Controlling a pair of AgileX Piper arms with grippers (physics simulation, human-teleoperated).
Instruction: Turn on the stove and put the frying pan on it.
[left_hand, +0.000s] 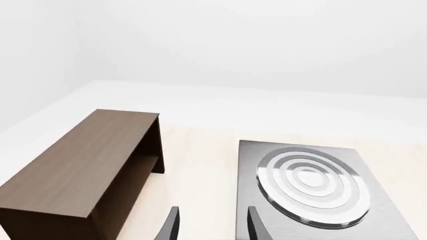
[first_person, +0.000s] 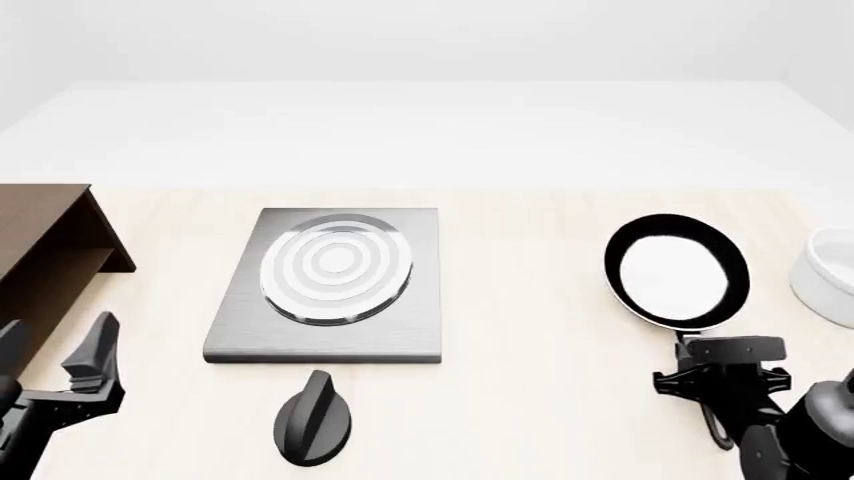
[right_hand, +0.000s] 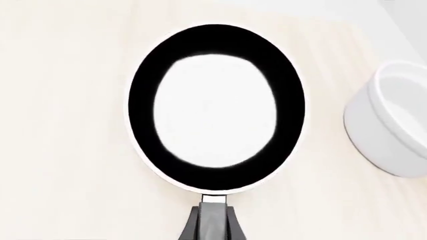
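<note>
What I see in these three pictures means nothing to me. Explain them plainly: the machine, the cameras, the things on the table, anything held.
These are simulator renders of two robot arms at a pale wooden table. The front view looks down from above and behind the arms; each wrist view comes from a camera just behind one gripper.

On the table lie a flat square brushed-grey metal stove with a ringed silver burner, its separate black oval knob, a small round black frying pan with a long handle, a white bowl and a brown wooden shelf.

The left gripper is open and holds nothing. The right gripper looks closed around the pan's handle; the pan sits on the table, not on the stove.
</note>
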